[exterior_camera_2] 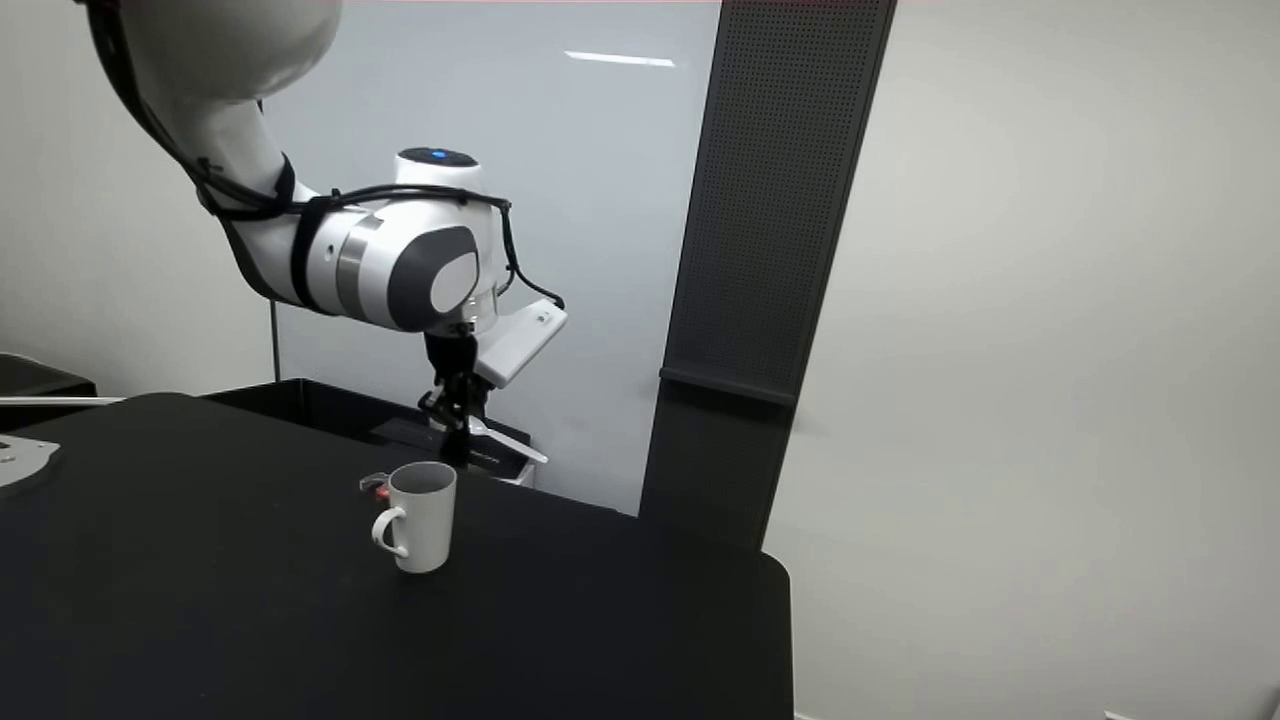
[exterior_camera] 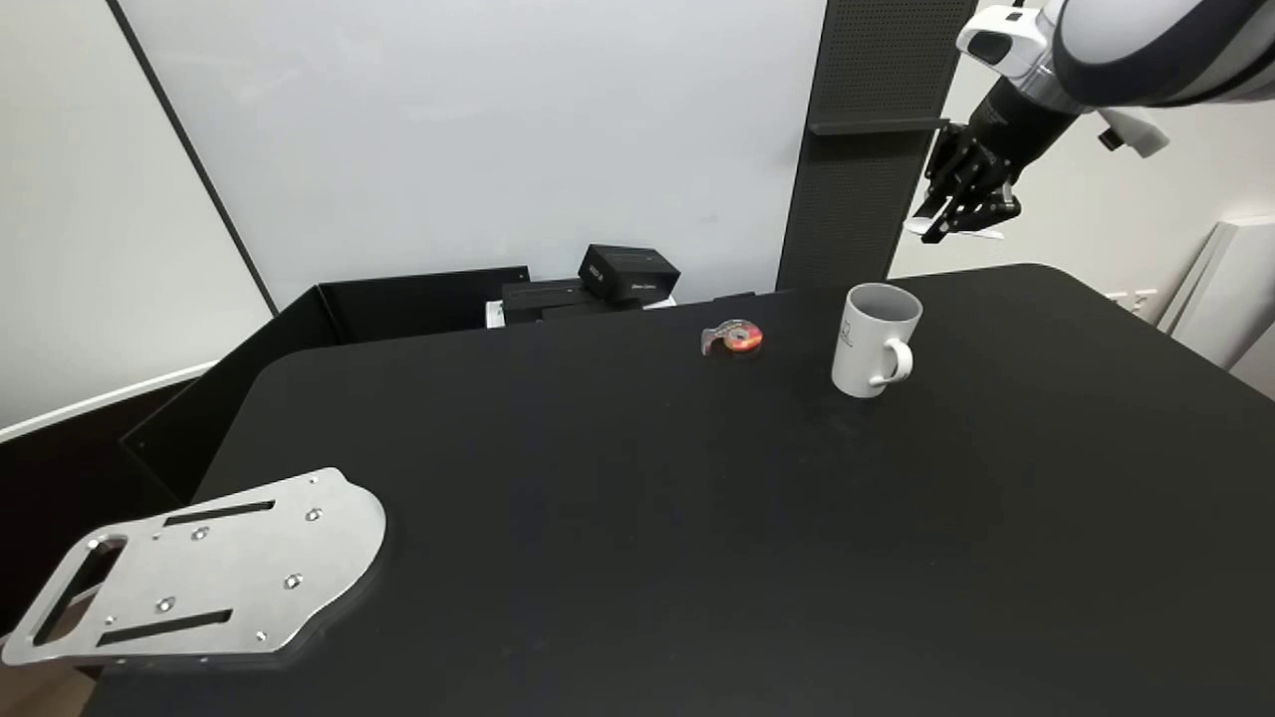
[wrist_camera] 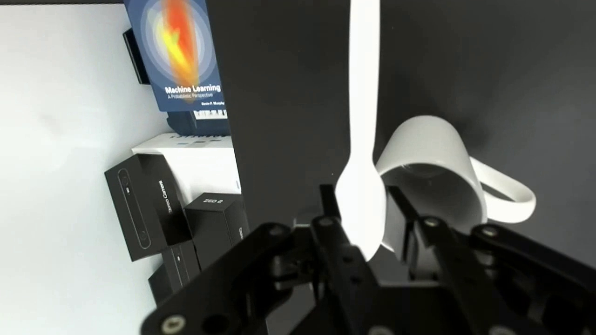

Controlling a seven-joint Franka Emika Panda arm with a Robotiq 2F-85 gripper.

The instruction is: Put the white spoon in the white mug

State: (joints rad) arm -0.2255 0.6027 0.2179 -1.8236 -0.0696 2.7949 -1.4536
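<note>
White spoon (wrist_camera: 362, 107): one, held in the air by its bowl
Tool (wrist_camera: 363, 200): narrowed, pinching that bowl
White mug (exterior_camera: 859, 349): one, upright, apart from the spoon, showing bare inner wall
Surface (exterior_camera: 598, 518): ending behind the mug, stretching broadly towards one metal plate (exterior_camera: 249, 568)
Red-orange object (exterior_camera: 743, 340): one, near the mug
Black boxes (wrist_camera: 144, 204): at least three, past the edge

— What's the tally?

— One spoon (wrist_camera: 362, 135), one mug (exterior_camera: 865, 341), one gripper (wrist_camera: 362, 202).

— And besides?

— One bench (exterior_camera: 618, 538), one arm (exterior_camera_2: 375, 255), one metal plate (exterior_camera: 234, 573), one tape dispenser (exterior_camera: 742, 340), one white box (wrist_camera: 210, 170), one book cover (wrist_camera: 180, 56).

— Any kind with several?

— Black boxes (wrist_camera: 148, 204): at least three. They overlap in the wrist view, so I can't give the exact number.
</note>
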